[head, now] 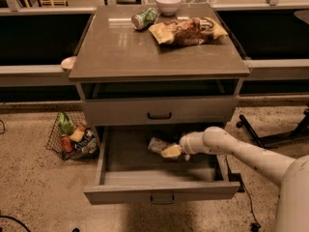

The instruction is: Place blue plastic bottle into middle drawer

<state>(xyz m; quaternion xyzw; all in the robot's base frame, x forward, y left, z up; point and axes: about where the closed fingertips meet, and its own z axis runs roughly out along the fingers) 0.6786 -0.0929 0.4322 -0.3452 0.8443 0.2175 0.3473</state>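
The middle drawer [159, 191] is pulled open, the lowest front of the cabinet, grey with a small centre handle. The blue plastic bottle [157, 145] lies on its side over the drawer's back middle, whitish with a label. My gripper [170, 151] reaches in from the right on a white arm and sits at the bottle's right end, with a yellowish finger [171, 152] against it.
A closed drawer front with a black handle [159, 115] is above. On the cabinet top [116, 52] lie a green can [145, 19], a white bowl [168, 3] and a snack bag [187, 30]. A wire basket [72, 137] stands on the floor at left.
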